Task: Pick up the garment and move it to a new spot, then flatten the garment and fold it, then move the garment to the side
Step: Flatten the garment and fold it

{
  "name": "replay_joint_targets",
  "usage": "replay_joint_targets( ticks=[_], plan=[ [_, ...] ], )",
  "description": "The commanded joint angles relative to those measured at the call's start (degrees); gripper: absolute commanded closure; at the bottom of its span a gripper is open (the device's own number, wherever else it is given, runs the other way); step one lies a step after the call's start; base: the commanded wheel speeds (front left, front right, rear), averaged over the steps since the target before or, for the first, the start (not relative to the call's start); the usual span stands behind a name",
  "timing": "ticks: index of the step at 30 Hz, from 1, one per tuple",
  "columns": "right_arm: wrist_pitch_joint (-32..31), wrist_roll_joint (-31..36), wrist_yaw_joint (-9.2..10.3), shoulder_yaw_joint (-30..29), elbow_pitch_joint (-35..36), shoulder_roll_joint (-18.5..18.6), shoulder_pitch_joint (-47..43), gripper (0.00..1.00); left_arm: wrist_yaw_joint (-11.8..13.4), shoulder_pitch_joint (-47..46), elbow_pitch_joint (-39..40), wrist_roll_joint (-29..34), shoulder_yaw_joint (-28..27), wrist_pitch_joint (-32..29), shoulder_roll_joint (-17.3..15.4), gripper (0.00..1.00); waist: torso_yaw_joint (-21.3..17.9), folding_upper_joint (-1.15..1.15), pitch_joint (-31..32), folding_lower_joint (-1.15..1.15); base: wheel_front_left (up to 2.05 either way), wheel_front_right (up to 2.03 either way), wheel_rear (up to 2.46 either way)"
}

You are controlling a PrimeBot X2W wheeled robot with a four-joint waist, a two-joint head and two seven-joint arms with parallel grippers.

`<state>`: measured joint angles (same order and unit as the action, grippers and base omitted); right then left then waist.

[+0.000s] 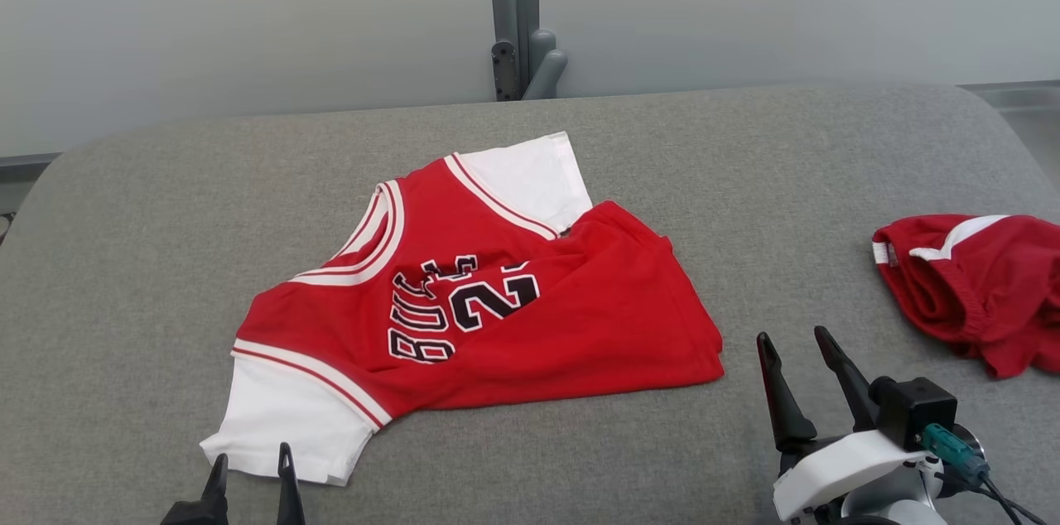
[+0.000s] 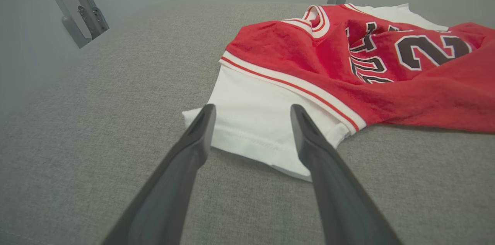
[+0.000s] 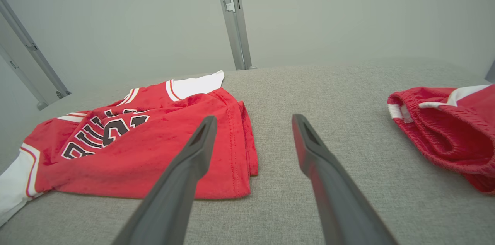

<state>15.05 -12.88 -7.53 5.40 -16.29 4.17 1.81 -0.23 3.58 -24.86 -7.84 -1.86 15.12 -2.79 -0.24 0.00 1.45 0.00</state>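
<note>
As left end effector (image 1: 252,455) and right end effector (image 1: 791,334) are hanging spread, jersey (image 1: 580,318) is lying rumpled. Pinching sleeve (image 1: 281,417) and hem (image 1: 700,343) is looking best.

the jersey (image 1: 596,318) bore black letters (image 1: 421,320) reading "bul", the rest lost in a crease, beside a number (image 1: 490,303) starting with 2, its second digit partly under a fold.

Soft red-and-white cloth jersey (image 1: 513,318) on coarse, matt grey woven surface (image 1: 787,169).
</note>
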Motion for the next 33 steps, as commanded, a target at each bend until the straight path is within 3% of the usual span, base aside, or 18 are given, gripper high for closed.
replay_joint_targets(
  ticks=[1, 11, 20, 33],
  plan=[
    [0.2, 0.3, 0.09, -0.1, 0.2, -0.2, -0.5, 0.00, -0.2, 0.9, 0.2, 0.5, -0.2, 0.0, -0.2, 0.00, 0.6, 0.00, 0.1, 0.00, 0.00, 0.00, 0.00],
    [0.2, 0.1, 0.09, 0.6, -1.3, -0.5, -0.6, 0.00, -0.2, 0.6, 0.1, -0.5, -0.2, 0.0, -0.2, 0.00, 1.6, 0.00, 0.3, 0.00, 0.00, 0.00, 0.00],
    [0.2, -1.4, 0.09, 4.2, -8.7, -0.1, 0.9, 0.00, -0.5, -1.4, -1.2, -1.0, 1.1, 0.0, -0.2, 0.00, 1.9, 0.00, -1.5, 0.00, 0.00, 0.00, 0.00],
    [0.2, -5.9, 0.09, 3.4, -16.4, -0.8, 7.3, 0.01, -1.0, -4.5, -1.4, -0.2, 3.5, 0.0, -0.2, 0.00, 4.1, 0.00, -6.6, 0.00, 0.00, 0.00, 0.00]
  ],
)
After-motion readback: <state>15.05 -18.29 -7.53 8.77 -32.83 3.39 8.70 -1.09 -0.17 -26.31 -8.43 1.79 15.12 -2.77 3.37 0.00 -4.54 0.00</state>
